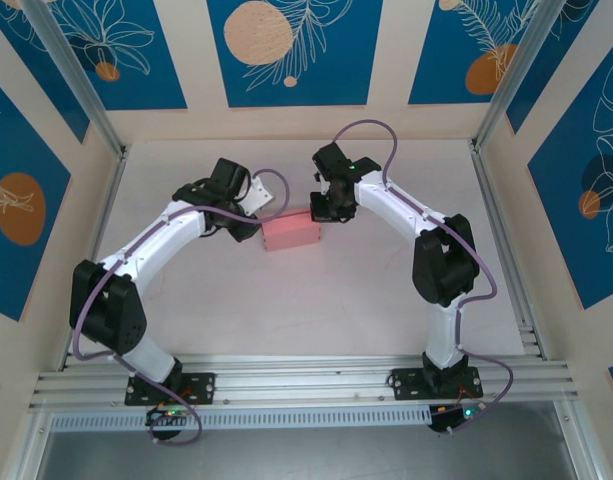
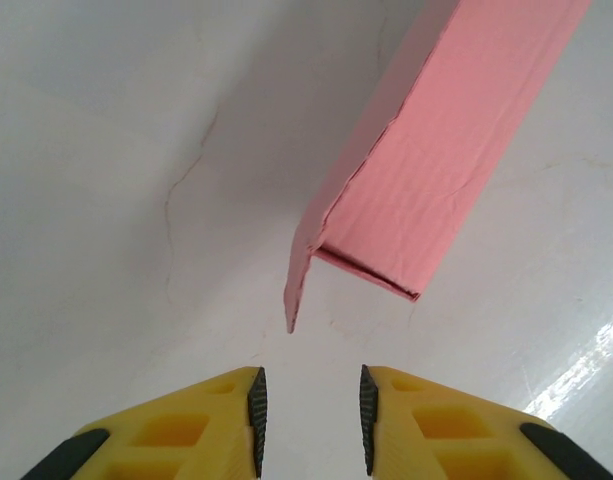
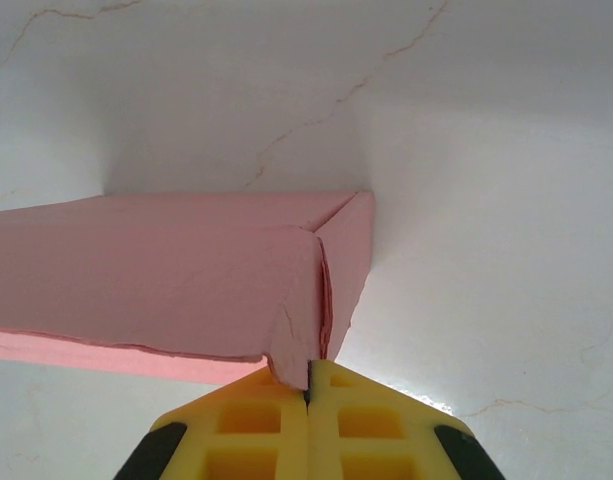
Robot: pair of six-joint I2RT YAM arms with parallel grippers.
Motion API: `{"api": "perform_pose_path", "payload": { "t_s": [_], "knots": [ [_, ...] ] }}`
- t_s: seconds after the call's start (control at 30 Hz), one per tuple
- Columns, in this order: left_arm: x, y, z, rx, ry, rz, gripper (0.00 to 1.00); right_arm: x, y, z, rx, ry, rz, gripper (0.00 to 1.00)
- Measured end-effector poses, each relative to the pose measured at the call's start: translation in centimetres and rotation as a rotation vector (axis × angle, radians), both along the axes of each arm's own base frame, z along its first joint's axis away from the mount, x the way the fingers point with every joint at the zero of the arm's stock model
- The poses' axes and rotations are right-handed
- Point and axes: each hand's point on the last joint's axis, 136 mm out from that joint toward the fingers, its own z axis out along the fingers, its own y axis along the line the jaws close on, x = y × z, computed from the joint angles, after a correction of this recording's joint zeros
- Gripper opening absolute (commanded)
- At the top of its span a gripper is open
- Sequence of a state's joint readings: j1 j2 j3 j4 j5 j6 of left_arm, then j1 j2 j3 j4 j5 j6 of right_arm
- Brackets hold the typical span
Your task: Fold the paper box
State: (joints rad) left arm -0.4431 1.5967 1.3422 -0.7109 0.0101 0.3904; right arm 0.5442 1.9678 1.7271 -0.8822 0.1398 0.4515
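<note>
The pink paper box (image 1: 289, 232) lies flat on the white tabletop (image 1: 286, 310), about midway between the left and right edges and a little closer to the far edge than to the near one. It is a low rectangular shape with its long sides running roughly left to right. The left arm (image 1: 156, 240) reaches in to the box's left end and the right arm (image 1: 396, 205) to its right end.

In the left wrist view the left fingers (image 2: 186, 430) stand apart with a clear gap and nothing between them. They are just short of the box (image 2: 436, 170), whose near end is open: one side panel juts out to a loose pointed corner, and a dark slit shows under the top panel.

In the right wrist view the right fingers (image 3: 256, 425) are pressed together with no gap. Their tips meet the lower corner of the box (image 3: 156, 270), where a creased end flap folds around. Whether a sliver of paper is pinched between them cannot be told
</note>
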Motion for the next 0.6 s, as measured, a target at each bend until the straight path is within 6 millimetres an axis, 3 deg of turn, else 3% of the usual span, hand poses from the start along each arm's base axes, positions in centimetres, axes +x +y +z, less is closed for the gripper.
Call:
{"api": "perform_pose_path", "payload": {
  "t_s": [0.2, 0.37, 0.6],
  "knots": [
    [0.0, -0.7, -1.6, -0.016, 0.052, -0.006, 0.32, -0.1, 0.1, -0.1, -0.002, 0.003, 0.004, 0.00],
    [0.3, -0.8, -2.5, -0.015, 0.070, 0.008, 0.26, -0.1, 0.1, 0.0, -0.001, 0.002, 0.004, 0.00],
    [0.8, -0.3, -2.6, 0.001, 0.054, 0.048, 0.35, 0.0, 0.2, -0.2, -0.003, 0.005, 0.004, 0.00]
  ]
}}
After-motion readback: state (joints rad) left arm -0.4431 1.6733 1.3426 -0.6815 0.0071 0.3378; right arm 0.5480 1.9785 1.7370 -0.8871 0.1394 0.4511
